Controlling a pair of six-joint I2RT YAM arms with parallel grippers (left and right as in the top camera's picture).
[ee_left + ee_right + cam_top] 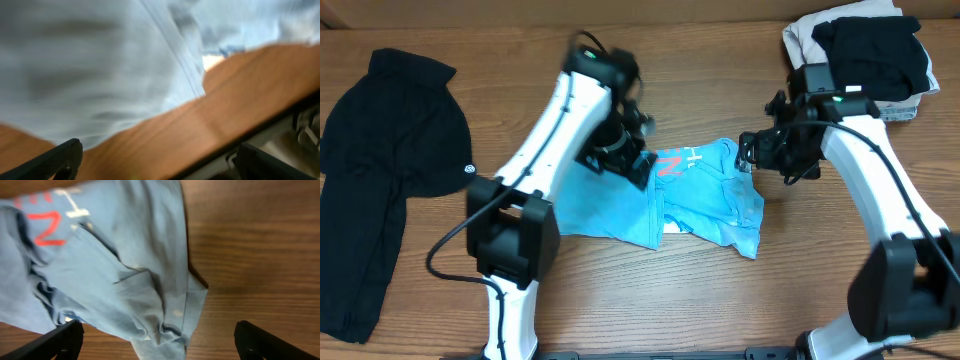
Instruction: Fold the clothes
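1. Overhead: light blue shirt [705,200] crumpled in the middle of the table [720,300], red-orange and white print facing up near its top edge. Left jaws low over its upper left part, right jaws just beside its upper right edge; spread of either hard to tell from here. Black garment [390,150] at far left, well apart from the shirt. Pile of black and white clothes [865,50] at the back right corner.
2. Left wrist: blurred. Pale blue cloth across the upper frame, bare wood below. Dark left fingertips [60,160] at the two bottom corners: left jaws wide open, gripping nothing.
3. Right wrist: wrinkled shirt at left and centre, red lettering at upper left, wood to the right. Right fingertips [65,337] far apart at the bottom corners: right jaws open, holding nothing.
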